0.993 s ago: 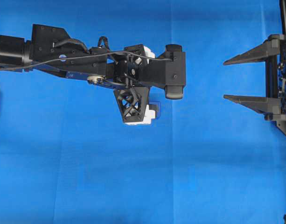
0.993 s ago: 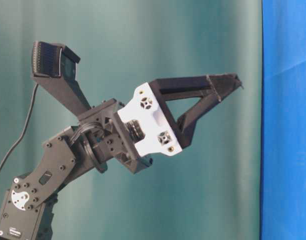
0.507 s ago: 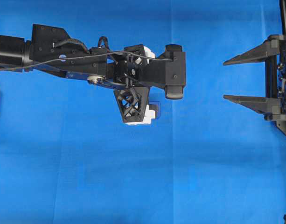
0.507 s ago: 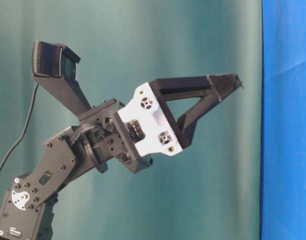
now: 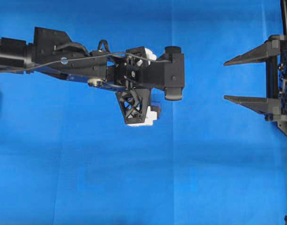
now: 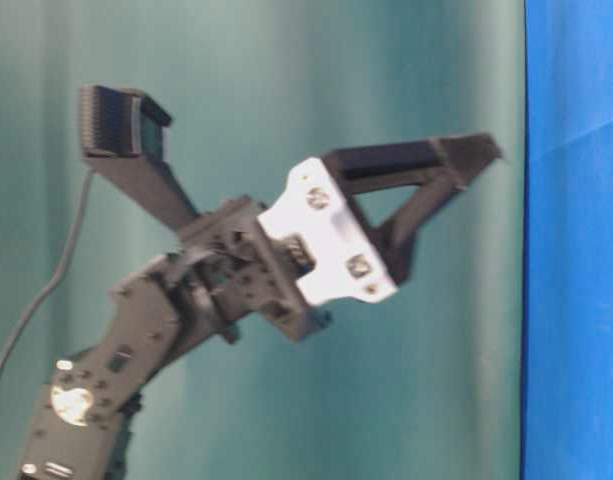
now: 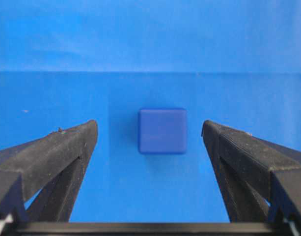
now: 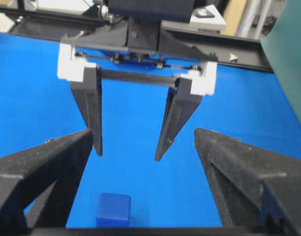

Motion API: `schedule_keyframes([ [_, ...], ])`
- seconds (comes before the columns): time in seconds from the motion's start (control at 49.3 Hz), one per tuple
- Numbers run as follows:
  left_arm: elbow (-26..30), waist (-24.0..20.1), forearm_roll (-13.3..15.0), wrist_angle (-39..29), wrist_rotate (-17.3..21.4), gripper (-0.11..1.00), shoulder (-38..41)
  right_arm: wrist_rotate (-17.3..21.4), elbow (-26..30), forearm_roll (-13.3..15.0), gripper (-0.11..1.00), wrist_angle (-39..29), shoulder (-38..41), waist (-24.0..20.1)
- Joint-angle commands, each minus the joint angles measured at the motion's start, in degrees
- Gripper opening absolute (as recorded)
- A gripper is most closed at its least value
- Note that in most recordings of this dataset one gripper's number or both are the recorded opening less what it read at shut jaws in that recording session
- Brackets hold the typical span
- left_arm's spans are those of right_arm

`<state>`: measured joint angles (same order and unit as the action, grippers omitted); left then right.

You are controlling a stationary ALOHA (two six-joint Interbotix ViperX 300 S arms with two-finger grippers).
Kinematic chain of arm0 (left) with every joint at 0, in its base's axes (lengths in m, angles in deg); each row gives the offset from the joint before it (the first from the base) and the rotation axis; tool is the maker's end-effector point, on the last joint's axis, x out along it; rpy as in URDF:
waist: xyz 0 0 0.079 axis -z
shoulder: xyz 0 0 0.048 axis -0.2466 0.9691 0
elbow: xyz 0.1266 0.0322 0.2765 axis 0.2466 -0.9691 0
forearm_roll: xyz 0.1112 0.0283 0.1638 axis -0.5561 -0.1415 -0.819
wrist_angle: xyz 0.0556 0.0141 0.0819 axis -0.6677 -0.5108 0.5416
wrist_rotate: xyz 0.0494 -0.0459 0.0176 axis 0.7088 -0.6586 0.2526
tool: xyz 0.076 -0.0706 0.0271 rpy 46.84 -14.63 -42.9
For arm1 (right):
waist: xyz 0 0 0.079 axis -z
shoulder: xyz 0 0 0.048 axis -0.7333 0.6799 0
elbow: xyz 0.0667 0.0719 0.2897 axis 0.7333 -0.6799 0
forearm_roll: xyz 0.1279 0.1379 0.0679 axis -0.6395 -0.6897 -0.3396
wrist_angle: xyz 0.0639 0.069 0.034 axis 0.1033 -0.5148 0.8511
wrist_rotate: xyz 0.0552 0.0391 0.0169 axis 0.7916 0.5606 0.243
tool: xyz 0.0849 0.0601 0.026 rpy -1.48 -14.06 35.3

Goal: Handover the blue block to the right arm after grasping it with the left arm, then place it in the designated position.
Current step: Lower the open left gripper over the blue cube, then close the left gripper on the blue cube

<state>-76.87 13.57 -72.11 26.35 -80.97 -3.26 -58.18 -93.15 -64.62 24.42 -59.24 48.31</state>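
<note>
blue block (image 7: 162, 131) on blue cloth (image 7: 150, 44)

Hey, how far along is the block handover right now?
Nothing is finished yet. The blue block sits on the blue cloth, untouched. In hand: the left gripper hangs open above the block, fingers either side of it in its wrist view, lined up for the grasp. The right gripper waits open at the right edge of the overhead view. Left: grasping, handing over, placing.

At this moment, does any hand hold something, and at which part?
Nothing is held. The block lies on the cloth, well below the open fingers of the left hand but untouched. The right hand is open and empty.
</note>
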Motion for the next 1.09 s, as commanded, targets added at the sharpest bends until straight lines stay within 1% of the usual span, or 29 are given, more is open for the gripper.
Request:
schedule_keyframes([
  [0.0, -0.44, 0.0, -0.09, 2.55, -0.18, 0.92, -0.53, 0.0, 1.49, 0.0, 0.97, 0.26, 0.53, 0.09],
  [0.385, -4.22, 0.18, -0.09, 10.55, -0.7, 0.92, 3.87, -0.09, 1.41, 0.0, 0.97, 0.26, 1.14, 0.09],
  [0.75, -4.39, 0.7, 0.0, 12.48, -0.88, 0.92, 9.05, -0.09, 1.32, 0.0, 0.97, 0.35, 1.23, 0.0],
  [1.074, -6.24, 0.26, 0.0, 15.82, -0.79, 0.92, 10.2, -0.09, 1.23, 0.0, 0.97, 0.26, 1.67, 0.0],
])
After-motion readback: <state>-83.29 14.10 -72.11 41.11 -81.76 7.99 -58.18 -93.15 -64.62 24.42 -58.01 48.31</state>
